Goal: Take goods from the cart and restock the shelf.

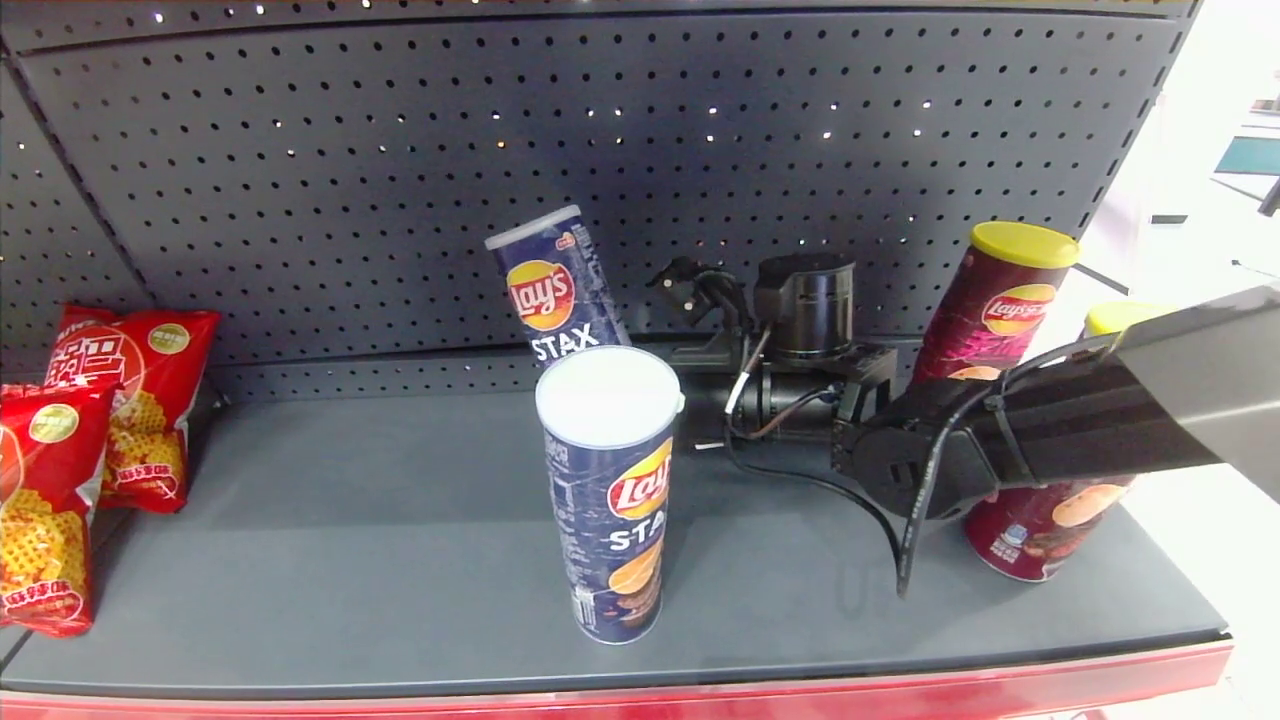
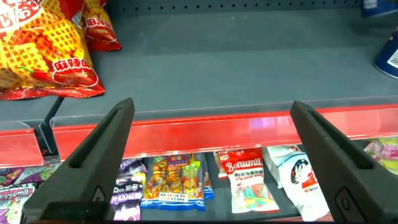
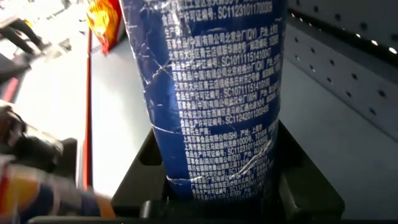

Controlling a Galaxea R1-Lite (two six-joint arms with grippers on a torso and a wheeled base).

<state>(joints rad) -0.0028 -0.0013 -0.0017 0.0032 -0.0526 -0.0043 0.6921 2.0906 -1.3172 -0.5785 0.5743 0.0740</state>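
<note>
The right end effector [image 3: 217, 177] was clenched around a blue chip can [image 1: 558, 285], which leaned with its lid toward 11 o'clock at the back of the shelf [image 1: 350, 520]. A second blue can [image 1: 610, 500] stood upright just in front of it, at 6 o'clock. At 3 o'clock stood maroon cans [image 1: 1000, 300], and at 9 o'clock lay red snack bags [image 1: 130, 400]. The left end effector [image 2: 214, 165] hung released, fingers spread wide, before the shelf's red front edge [image 2: 205, 127].
</note>
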